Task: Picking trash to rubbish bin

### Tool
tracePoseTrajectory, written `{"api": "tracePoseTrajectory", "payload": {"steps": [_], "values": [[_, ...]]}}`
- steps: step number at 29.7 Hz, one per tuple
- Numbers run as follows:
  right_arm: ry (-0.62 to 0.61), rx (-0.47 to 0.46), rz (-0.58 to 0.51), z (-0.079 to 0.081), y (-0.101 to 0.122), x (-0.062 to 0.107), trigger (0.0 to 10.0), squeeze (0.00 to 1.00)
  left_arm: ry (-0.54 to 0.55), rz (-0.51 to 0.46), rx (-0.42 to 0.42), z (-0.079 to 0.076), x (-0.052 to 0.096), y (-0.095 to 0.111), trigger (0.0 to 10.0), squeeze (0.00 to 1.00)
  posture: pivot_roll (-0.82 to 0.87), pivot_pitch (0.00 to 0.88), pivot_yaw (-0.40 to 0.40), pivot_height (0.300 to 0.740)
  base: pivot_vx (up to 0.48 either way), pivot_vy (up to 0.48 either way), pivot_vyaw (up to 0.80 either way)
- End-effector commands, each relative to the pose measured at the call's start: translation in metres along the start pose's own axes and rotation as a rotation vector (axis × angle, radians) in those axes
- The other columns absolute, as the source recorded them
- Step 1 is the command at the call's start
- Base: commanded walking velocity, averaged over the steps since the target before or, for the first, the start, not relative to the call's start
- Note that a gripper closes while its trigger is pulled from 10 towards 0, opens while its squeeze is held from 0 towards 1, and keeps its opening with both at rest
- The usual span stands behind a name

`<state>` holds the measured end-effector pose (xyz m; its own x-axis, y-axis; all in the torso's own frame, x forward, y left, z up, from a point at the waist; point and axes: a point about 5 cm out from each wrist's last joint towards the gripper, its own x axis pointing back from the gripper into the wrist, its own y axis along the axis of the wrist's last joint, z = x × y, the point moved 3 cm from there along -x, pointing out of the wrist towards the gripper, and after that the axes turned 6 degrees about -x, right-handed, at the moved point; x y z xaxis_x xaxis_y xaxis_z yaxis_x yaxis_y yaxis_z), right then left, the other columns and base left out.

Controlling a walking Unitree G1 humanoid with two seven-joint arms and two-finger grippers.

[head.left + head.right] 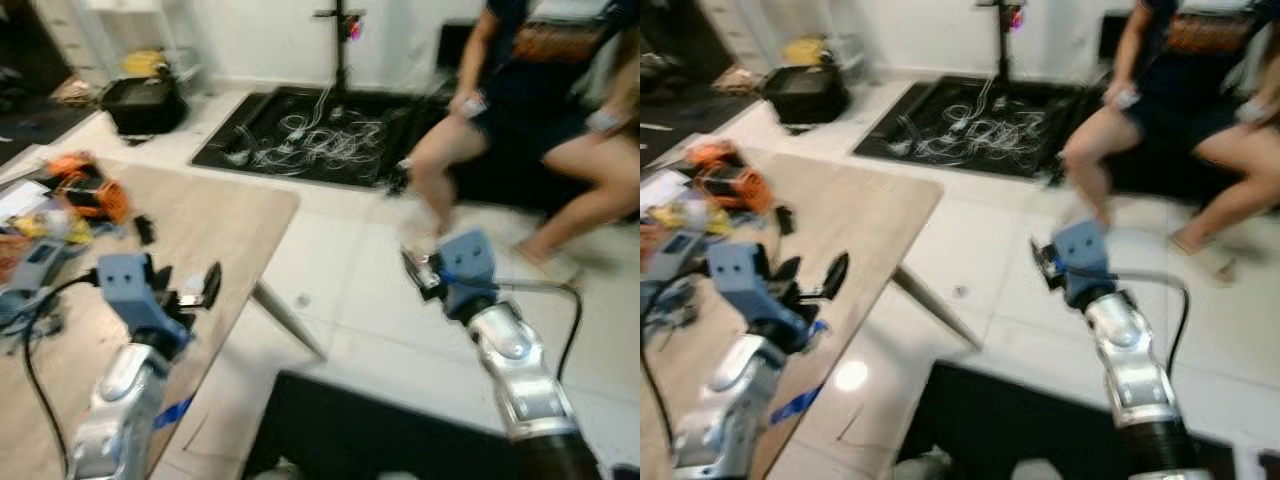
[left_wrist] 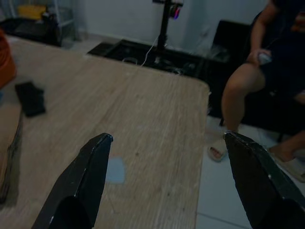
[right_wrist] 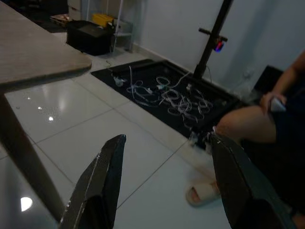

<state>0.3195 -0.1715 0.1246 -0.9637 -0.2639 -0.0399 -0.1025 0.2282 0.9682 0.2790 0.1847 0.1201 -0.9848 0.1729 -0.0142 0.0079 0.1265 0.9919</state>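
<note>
1. we took the wooden table [image 1: 210,215] as our landmark; it lay on the robot's left, its rounded corner reaching out over the white tiled floor [image 1: 350,280].
2. the left gripper [image 2: 167,181] was held above the table's near edge, its two black fingers [image 2: 93,167] spread wide apart with nothing between them; a pale blue patch [image 2: 115,170] on the wood lay just below the gap.
3. the right gripper [image 3: 164,179] was held out over the floor, well off the table's corner; its fingers [image 3: 107,167] were likewise spread apart and empty.
4. clutter sat on the far left part of the table: an orange item [image 1: 90,185], yellow scraps [image 1: 45,225] and a small black block [image 1: 144,229]; blur kept us from telling which of these was trash.
5. a blue strip [image 1: 172,411] lay at the table's near edge beside the left arm.
6. we could not tell where a rubbish bin stood.
7. beyond the table's corner a black mat [image 1: 300,140] carried a tangle of white cables [image 3: 167,98], with a black stand [image 3: 214,36] rising from its far side.
8. a black case [image 1: 145,105] sat on the floor beyond the table's far edge.
9. a seated person [image 1: 530,110] was across the floor from the table, a small device [image 3: 277,105] in one hand, one foot in a pale slipper [image 3: 202,193].
10. a dark mat [image 1: 370,430] lay on the floor below the table's near corner, between the two arms.
</note>
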Motion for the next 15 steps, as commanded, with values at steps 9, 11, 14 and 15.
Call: {"api": "tracePoseTrajectory", "payload": {"steps": [9,11,14,15], "values": [[0.031,-0.006,-0.017,0.0139,0.0047,-0.0041,10.0,0.0,0.043,0.049,0.007,0.0155,0.0061,-0.0069,10.0,0.0,-0.2,0.0,0.13,0.74,0.0,0.0,0.66],[0.032,-0.006,-0.017,0.014,0.0047,-0.004,10.0,0.0,0.044,0.047,0.006,0.0157,0.006,-0.0066,10.0,0.0,-0.2,0.0,0.13,0.74,0.0,0.0,0.66],[0.034,-0.001,-0.018,0.014,0.0046,-0.0041,10.0,0.0,0.046,0.041,0.006,0.0154,0.0058,-0.0061,10.0,0.0,-0.19,0.0,0.11,0.74,0.0,0.0,0.66],[0.035,-0.001,-0.018,0.0141,0.0052,-0.0038,10.0,0.0,0.047,0.039,0.006,0.0156,0.0063,-0.0051,10.0,0.0,-0.18,0.0,0.108,0.74,0.0,0.0,0.66]]}}
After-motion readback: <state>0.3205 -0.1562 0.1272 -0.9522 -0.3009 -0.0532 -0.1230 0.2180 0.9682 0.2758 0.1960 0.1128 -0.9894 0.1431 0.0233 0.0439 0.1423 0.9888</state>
